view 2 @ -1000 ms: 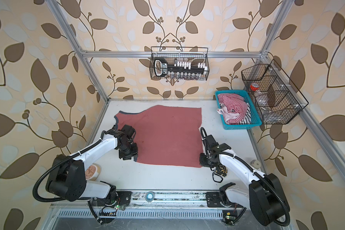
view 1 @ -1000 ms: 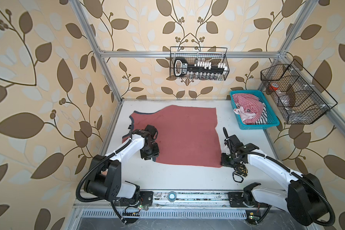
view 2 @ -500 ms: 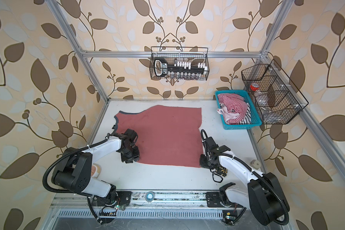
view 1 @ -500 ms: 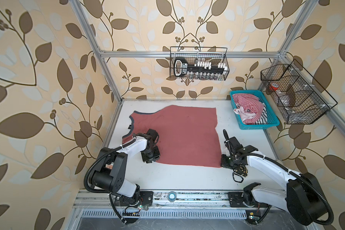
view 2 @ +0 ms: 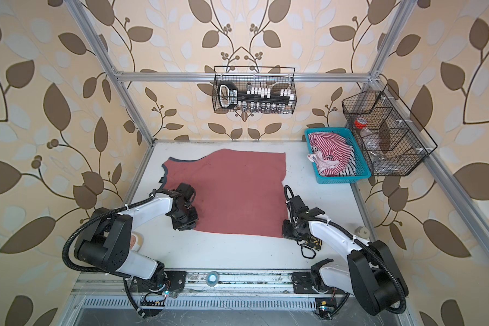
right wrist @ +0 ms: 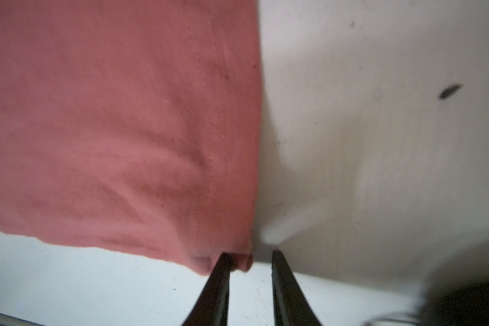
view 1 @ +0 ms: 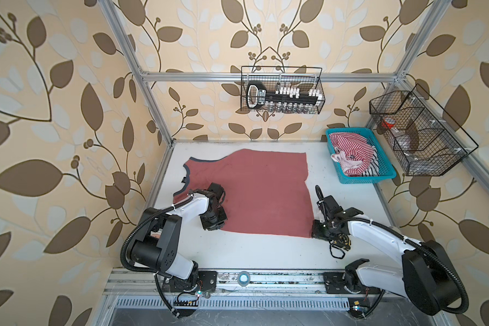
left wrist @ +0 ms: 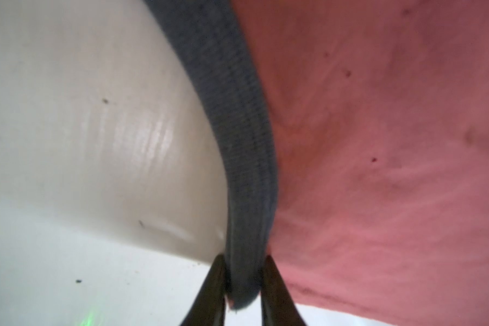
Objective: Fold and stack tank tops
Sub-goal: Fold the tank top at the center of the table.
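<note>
Left hand [left wrist: 244, 258] slightly farther back, tight on red tank top [view 1: 260, 192] trim [left wrist: 237, 141]; right hand [right wrist: 250, 252] ajar.

Leaf-patterned wallpaper [view 1: 68, 113] surrounds a white table [view 1: 266, 251].

At your left gripper [left wrist: 245, 262], the trim [left wrist: 246, 141] of the spread tank top [view 1: 260, 192] runs between the jaws. The cloth lies beyond them and to their right, with bare table [view 1: 266, 251] to their left. At your right gripper [right wrist: 250, 254], the jaws straddle that top's near corner, with cloth beyond and left and table to the right. Well beyond those jaws, to their right, the basket [view 1: 384, 175] holds the bundled tank top [view 1: 350, 152].
</note>
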Robot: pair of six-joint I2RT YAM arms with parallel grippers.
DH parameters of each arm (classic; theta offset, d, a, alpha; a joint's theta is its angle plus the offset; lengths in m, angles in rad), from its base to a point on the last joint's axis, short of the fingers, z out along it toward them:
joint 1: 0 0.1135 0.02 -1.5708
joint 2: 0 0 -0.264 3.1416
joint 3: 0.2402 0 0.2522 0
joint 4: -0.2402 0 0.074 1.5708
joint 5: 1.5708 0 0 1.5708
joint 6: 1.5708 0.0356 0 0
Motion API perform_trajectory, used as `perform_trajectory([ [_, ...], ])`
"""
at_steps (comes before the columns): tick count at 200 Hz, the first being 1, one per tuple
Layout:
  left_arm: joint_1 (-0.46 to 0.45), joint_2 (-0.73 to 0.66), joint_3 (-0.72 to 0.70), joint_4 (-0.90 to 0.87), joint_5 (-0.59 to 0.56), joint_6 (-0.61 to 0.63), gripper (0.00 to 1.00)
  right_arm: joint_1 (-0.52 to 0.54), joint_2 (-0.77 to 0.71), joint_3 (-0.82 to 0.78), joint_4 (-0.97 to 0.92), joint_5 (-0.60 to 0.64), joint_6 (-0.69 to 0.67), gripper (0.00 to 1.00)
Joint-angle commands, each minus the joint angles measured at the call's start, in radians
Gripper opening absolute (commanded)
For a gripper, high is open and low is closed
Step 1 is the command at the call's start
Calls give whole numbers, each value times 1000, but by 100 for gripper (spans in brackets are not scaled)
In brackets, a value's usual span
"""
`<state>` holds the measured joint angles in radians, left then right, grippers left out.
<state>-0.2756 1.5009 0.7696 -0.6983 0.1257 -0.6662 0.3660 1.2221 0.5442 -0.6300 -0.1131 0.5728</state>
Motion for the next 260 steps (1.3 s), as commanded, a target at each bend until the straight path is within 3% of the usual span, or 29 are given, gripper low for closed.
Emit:
perform_trajectory([
  [1, -5, 19, -41, 26, -4, -9, 17, 11, 19, -8, -8, 3, 14, 28],
  [41, -5, 22, -42, 34, 14, -4, 10, 21, 47, 1, 1, 7, 19, 24],
  [78, -5, 10, -46, 37, 27, -4, 0, 37, 59, 10, -3, 0, 26, 0],
  [109, -5, -37, -46, 14, 49, -2, 0, 50, -4, 17, -63, 23, 37, 0],
  [172, -7, -281, -39, -118, 46, -9, 0, 74, -363, 83, -277, 89, 125, 0],
  [260, -53, -429, 6, -264, 37, -10, 0, 83, -441, 148, -379, 85, 126, 0],
])
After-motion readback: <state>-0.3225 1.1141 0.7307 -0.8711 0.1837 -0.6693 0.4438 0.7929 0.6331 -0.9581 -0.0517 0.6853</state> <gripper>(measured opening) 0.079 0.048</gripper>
